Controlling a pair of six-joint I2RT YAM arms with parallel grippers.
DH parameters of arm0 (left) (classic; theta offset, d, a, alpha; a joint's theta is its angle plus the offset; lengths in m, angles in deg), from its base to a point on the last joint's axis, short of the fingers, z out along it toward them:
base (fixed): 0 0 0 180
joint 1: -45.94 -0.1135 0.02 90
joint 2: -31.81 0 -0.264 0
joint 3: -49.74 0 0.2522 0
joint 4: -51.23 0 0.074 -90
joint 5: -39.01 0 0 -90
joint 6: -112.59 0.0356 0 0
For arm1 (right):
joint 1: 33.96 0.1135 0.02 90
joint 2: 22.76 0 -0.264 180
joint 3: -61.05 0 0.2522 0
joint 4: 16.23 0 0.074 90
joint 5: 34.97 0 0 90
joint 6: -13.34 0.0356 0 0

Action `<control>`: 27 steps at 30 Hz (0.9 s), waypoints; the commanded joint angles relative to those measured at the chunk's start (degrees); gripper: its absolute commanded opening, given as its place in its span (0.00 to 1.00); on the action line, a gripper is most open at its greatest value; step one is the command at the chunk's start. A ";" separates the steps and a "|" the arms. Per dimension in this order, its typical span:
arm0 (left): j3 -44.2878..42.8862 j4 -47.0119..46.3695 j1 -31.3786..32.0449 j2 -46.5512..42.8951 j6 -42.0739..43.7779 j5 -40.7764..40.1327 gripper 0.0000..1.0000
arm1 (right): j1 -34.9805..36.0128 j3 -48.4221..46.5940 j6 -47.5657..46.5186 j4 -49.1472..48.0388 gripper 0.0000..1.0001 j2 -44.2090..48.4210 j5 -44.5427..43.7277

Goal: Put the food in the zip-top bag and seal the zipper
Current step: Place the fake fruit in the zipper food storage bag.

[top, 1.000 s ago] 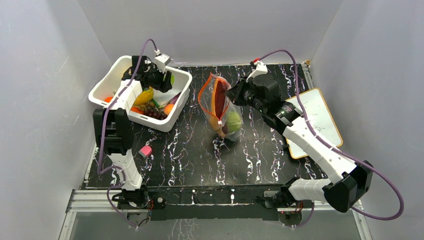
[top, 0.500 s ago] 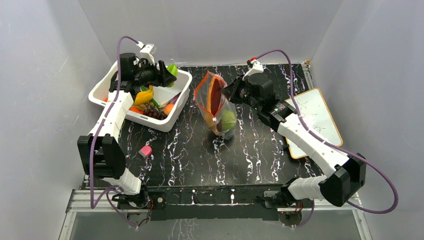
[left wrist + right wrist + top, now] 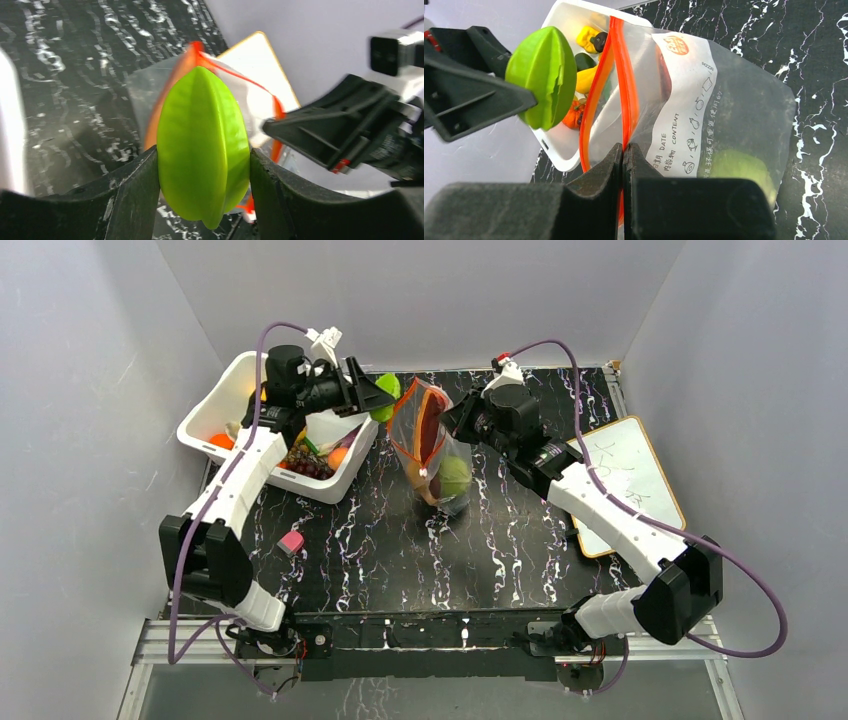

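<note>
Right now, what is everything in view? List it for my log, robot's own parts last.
star fruit: one, lime green, held beside the bag's mouth
zip-top bag: one, clear, upright mid-table, mouth open
zipper: one, red-orange, along the bag's mouth
eggplant: one, dark red, inside the bag
round piece: one, pale green, at the bag's bottom
bin: one, white, far left, holding orange, yellow and dark toy food
small block: one, pink, on the table near the bin
whiteboard: one, orange-framed, right side
table: one, black marbled
left end effector: shut on the star fruit
right end effector: shut on the zipper
</note>
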 commanded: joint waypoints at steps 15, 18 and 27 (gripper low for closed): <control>6.72 -12.81 10.17 -4.16 -11.95 1.69 0.27 | -0.03 -1.65 2.97 -8.67 0.00 0.22 -0.26; 7.45 -12.67 11.03 -3.58 -11.09 -1.02 0.33 | -0.03 -1.62 3.15 -9.06 0.00 -0.08 0.15; 6.64 -7.55 11.72 -3.13 -8.69 -6.02 0.59 | -0.09 -1.98 2.98 -8.96 0.00 -0.29 0.61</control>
